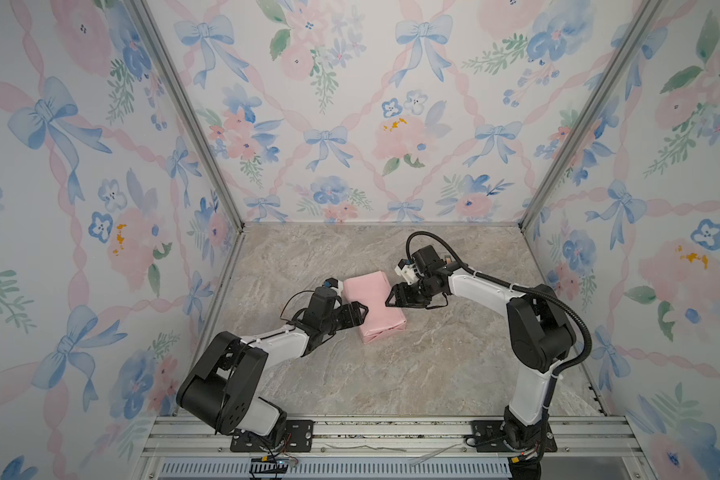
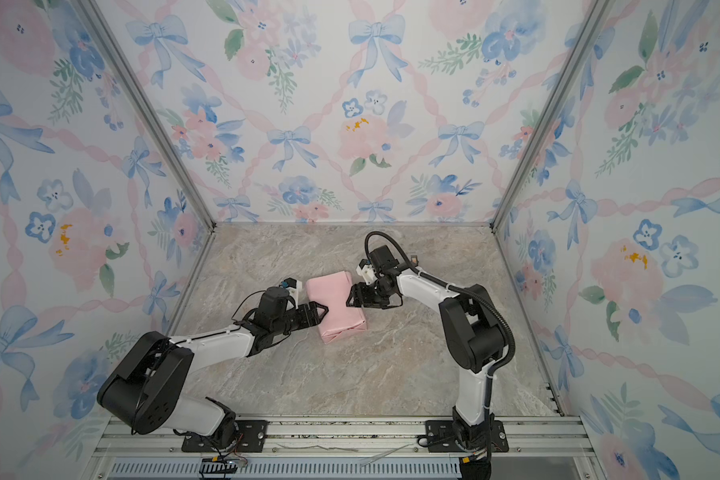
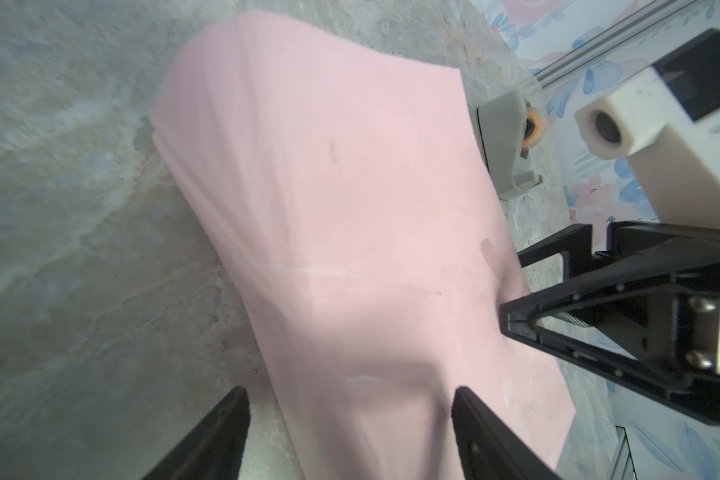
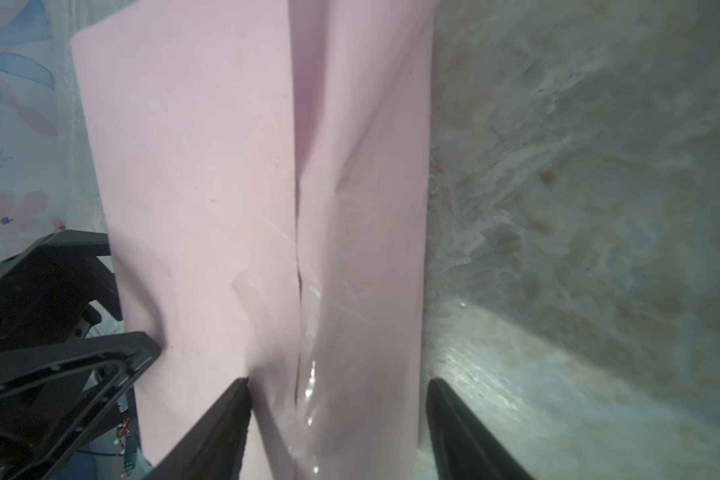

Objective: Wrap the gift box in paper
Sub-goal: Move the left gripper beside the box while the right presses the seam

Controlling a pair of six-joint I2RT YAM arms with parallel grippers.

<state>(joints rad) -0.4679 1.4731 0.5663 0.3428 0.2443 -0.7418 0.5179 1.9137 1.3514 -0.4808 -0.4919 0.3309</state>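
The paper (image 1: 375, 305) (image 2: 336, 305) is folded pale pink side out into an oblong parcel in the middle of the table. The gift box is hidden inside it. My left gripper (image 1: 366, 311) (image 3: 350, 399) is at the parcel's left side, open, one finger over the paper and one over the table. My right gripper (image 1: 389, 297) (image 4: 337, 386) is at the parcel's right side, open, its fingers either side of the parcel's side face. In the right wrist view a seam (image 4: 298, 249) runs along the paper with shiny clear tape (image 4: 308, 382) on it.
A small beige tape dispenser (image 3: 504, 141) stands on the marble table (image 1: 391, 374) behind the parcel, by the right arm. Floral walls enclose three sides. A metal rail (image 1: 391, 432) with both arm bases runs along the front edge.
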